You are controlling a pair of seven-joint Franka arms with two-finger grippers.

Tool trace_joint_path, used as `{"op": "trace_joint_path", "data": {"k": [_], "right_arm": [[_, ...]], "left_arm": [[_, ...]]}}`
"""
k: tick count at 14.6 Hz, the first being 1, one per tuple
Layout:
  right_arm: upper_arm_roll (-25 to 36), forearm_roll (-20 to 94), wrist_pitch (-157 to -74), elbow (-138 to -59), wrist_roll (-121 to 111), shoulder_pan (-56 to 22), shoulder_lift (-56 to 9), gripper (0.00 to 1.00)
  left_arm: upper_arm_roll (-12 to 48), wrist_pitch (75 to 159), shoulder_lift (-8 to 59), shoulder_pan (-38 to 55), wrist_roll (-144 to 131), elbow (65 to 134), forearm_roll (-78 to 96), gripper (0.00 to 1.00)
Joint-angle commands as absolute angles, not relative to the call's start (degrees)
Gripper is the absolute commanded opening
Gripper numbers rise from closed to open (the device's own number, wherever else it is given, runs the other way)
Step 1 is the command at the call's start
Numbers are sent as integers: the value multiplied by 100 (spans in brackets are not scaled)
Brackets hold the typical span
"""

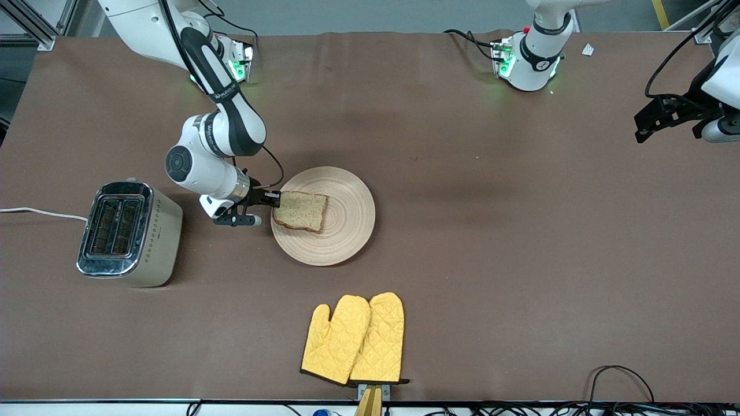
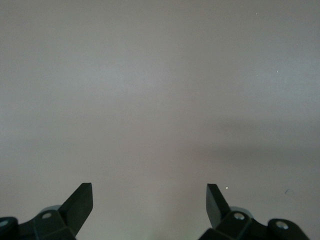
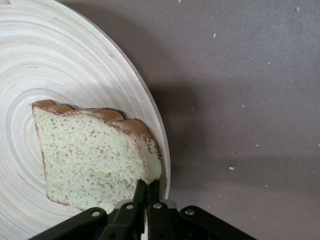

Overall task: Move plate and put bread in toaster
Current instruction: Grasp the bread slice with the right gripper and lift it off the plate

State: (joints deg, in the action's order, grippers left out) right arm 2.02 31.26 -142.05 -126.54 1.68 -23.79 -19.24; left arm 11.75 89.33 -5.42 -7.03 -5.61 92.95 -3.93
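Note:
A brown bread slice lies on the round light-wood plate in the middle of the table. My right gripper is shut on the edge of the bread that faces the toaster, right at the plate's rim. In the right wrist view the gripper pinches a corner of the bread over the plate. The toaster stands toward the right arm's end of the table, slots up. My left gripper waits open over the left arm's end of the table, and in its wrist view the gripper holds nothing.
Two yellow oven mitts lie nearer to the front camera than the plate. A white cord runs from the toaster off the table's end. Brown cloth covers the table.

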Motion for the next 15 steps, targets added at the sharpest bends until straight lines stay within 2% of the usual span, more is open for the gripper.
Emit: {"op": "trace_joint_path", "data": {"k": [1, 2, 6, 8, 12, 15], "right_arm": [[237, 3243, -14177, -12604, 97, -2408, -1934, 0], [246, 3243, -14116, -12490, 158, -2408, -1934, 0], [308, 2771, -12755, -11673, 825, -2373, -1855, 0], [483, 1885, -12308, -11349, 1359, -2373, -1846, 0], [580, -57, -10367, -9821, 2346, -2286, -1854, 0], [580, -1147, -9600, -9151, 2303, -2215, -1837, 0]], "left_arm": [[1169, 8868, -528, -694, -475, 9185, -316, 100], [1169, 8868, -519, -677, -475, 9167, -308, 100], [1178, 8877, -492, -686, -466, 9132, -237, 100], [1178, 8877, -475, -677, -466, 9114, -133, 100], [1178, 8868, -387, -677, -510, 9106, -97, 100], [1143, 8798, -422, -712, -501, 9079, -105, 100]]}}
